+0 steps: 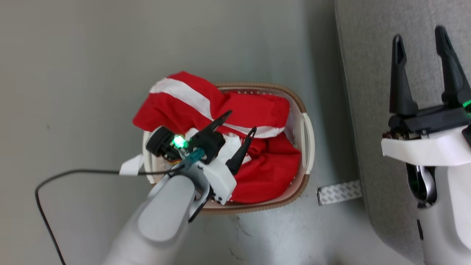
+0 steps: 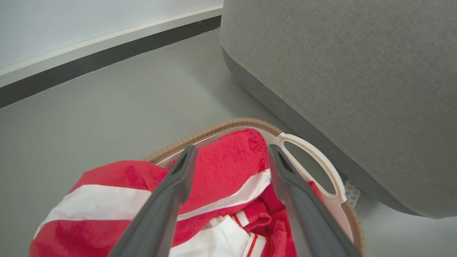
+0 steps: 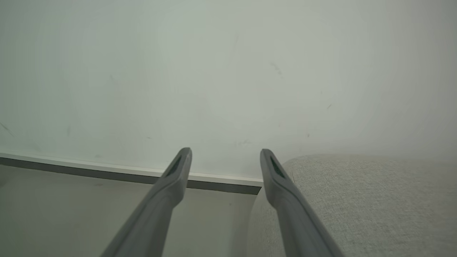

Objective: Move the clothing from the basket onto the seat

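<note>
the task looks to be at its very start. the soft red fabric clothing with white stripes and panels (image 1: 257,110) lies heaped in the oval cream-white plastic basket with a brown woven-look rim (image 1: 308,147). one striped fold spills over the basket's far left rim above the grey floor (image 1: 92,73). the big light-grey upholstered seat (image 1: 368,73) stands just to the right of the basket. no garment lies on the part of it in view, so nothing appears to have been carried across yet.

the left gripper (image 1: 242,120) hangs over the middle of the pile with its two long dark fingers spread wide. it has hold of nothing, and it cannot be told whether the tips touch the fabric. the right gripper (image 1: 418,33) is over the seat's left edge, its fingers just as wide apart and bare.

the whole job is left: close on a garment, lift it clear of the rim, carry it right onto the seat, and repeat until the basket holds no clothing.
</note>
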Controlling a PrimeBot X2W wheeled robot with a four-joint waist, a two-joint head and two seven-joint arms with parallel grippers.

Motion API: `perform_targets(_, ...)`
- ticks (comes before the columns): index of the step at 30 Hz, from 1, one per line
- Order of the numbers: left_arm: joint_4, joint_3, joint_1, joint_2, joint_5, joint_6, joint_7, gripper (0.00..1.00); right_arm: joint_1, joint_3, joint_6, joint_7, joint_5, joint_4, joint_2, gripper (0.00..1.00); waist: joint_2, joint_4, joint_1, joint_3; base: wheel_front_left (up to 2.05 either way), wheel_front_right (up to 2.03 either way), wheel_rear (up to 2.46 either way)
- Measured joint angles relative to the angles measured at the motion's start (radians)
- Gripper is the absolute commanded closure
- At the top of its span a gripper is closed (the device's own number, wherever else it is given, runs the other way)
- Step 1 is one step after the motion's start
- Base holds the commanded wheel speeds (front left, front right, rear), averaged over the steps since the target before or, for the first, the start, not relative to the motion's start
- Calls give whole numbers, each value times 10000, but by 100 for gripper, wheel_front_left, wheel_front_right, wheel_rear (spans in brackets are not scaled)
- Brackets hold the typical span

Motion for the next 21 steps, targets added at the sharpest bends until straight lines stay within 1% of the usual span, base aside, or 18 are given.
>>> perform_targets(5,815,-548,-867,2,-355,-13,180,0,-523,284,0,0,98,-163,10,0,0,-278,-1,660,0,0,0)
perform_targets(11,1287,-1413,-1718,-6,-1333,-13,830,0,-895,516,0,0,236,-270,8,0,0,-583,-1,1330,0,0,0)
perform_targets(17,2080,-1620,-2615,-8,-1733,-6,1762,0,-1146,786,0,-2,508,-389,10,0,0,-784,-1,1898,0,0,0)
perform_targets(21,2550,-1818,-3211,-6,-1701,67,2153,0,-1292,865,0,-2,604,-510,8,0,0,-913,-2,2258,0,0,0)
